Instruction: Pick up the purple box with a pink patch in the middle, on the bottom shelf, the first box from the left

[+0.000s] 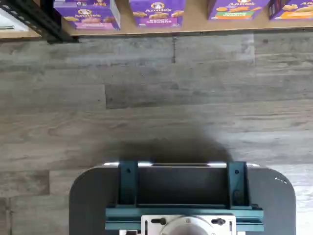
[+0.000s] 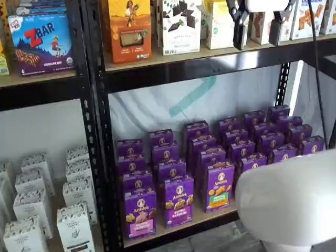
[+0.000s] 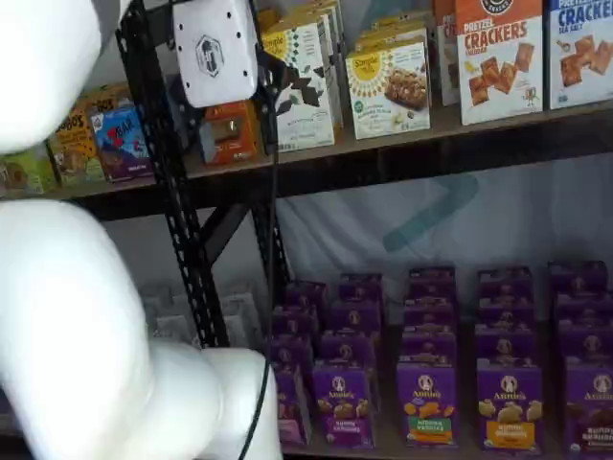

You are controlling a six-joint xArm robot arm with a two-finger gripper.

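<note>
While the claw (image 2: 257,29) hangs open, the pink-patch box (image 2: 140,214) sits far below.

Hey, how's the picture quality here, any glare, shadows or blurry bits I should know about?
Wrist view: sharp floor, a soft shadow ahead of the dark mount, two bright glints on its edge. Shelf views: the white arm close to the lens is out of focus in both; in a shelf view the end effector at the top edge shows a clear gap; the pink-patch box reads clearly there.
</note>
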